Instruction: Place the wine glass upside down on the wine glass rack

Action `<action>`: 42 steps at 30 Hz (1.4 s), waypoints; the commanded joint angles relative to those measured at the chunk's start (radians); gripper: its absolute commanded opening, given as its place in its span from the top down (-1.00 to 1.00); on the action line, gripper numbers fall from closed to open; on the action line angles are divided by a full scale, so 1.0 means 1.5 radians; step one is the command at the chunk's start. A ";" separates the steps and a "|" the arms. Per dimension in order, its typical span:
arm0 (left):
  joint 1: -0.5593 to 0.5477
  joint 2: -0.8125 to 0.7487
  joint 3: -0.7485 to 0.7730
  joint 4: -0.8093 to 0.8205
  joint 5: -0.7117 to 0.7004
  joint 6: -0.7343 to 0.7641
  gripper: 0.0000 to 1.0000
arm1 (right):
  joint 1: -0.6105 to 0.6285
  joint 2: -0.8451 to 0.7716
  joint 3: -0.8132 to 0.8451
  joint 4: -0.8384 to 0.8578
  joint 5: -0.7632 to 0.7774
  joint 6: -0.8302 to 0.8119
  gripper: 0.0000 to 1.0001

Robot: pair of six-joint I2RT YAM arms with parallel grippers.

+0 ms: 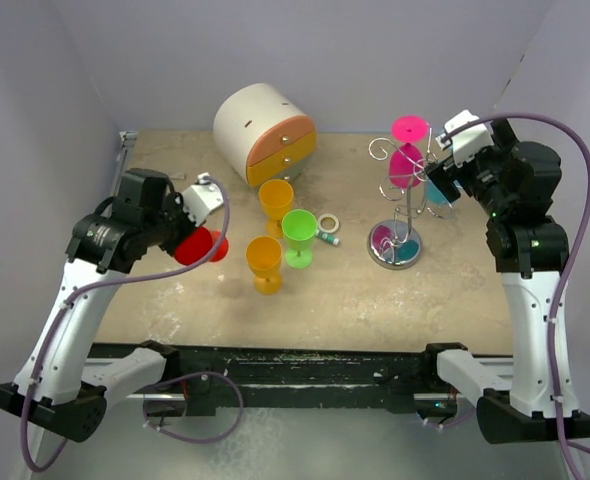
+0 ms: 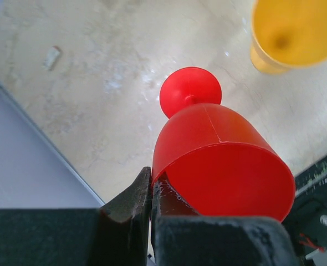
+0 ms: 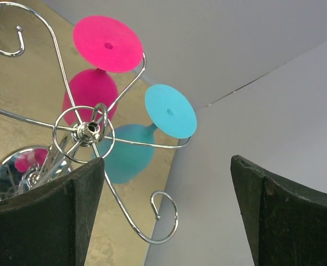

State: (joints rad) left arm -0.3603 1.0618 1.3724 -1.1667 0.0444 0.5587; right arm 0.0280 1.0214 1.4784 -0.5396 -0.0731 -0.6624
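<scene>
Left gripper [image 2: 151,180] is clenched on the rim of the red wine glass [image 2: 224,160], over the counter's [image 1: 375,300] left side. Right gripper [image 3: 166,163] stands released beside the wine glass rack [image 3: 88,130], toward the far right corner.

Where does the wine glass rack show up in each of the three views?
Top external: wine glass rack stands right of centre.
Left wrist: not in it.
Right wrist: fills the left half.
Shared landmark: the pink glass hanging on it.
</scene>
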 commanded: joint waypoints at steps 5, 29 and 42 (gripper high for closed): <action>0.065 -0.044 0.114 0.098 0.028 -0.124 1.00 | -0.005 -0.020 0.006 0.039 -0.047 0.046 -0.95; 0.067 -0.023 0.149 0.438 0.354 -0.427 1.00 | 0.104 0.108 0.014 0.314 -0.456 0.539 -0.79; 0.067 0.024 0.125 0.494 0.384 -0.466 1.00 | 0.247 0.216 0.023 0.373 -0.419 0.639 -0.53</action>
State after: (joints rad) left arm -0.2684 1.1091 1.5604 -0.5095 0.5873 -0.1097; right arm 0.3500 1.3422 1.4811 -0.0448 -0.7269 0.2558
